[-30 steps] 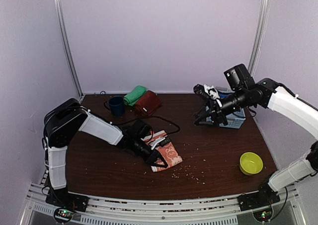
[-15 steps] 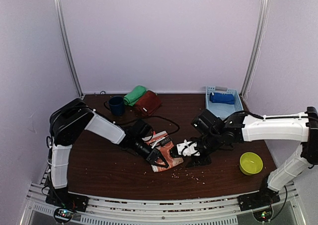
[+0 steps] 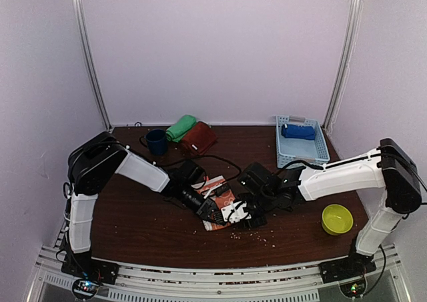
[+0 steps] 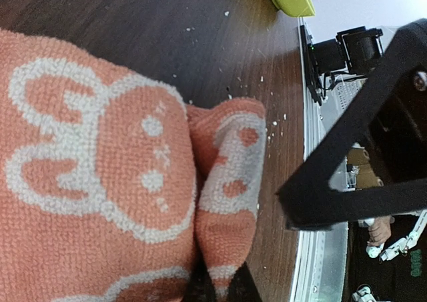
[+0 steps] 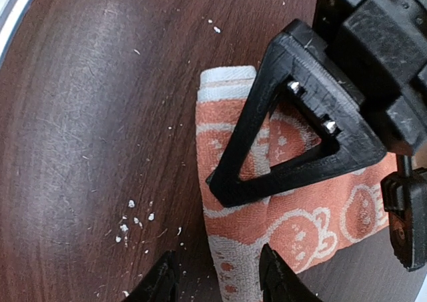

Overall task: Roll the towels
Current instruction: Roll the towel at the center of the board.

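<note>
The orange towel with white bunnies (image 3: 224, 197) lies on the brown table near the front middle. My left gripper (image 3: 212, 213) is shut on a raised fold of the orange towel (image 4: 227, 202), pinched at the bottom of the left wrist view (image 4: 217, 289). My right gripper (image 3: 235, 215) sits right beside it, open, with its fingertips (image 5: 160, 282) straddling the orange towel's end edge (image 5: 233, 249). The left gripper's black finger (image 5: 293, 142) lies across the cloth. A green towel (image 3: 181, 127) and a maroon towel (image 3: 198, 139) lie at the back. A blue towel (image 3: 298, 132) rests in the basket.
A navy mug (image 3: 157, 142) stands at the back left beside the green towel. The pale blue basket (image 3: 320, 152) is at the back right. A yellow-green bowl (image 3: 337, 219) sits at the front right. White crumbs (image 5: 130, 222) are scattered on the table. A black cable (image 3: 220, 161) runs behind the towel.
My right arm swung down from over the basket to the orange towel, leaving the blue towel showing in the basket. The left gripper kept its hold on the towel.
</note>
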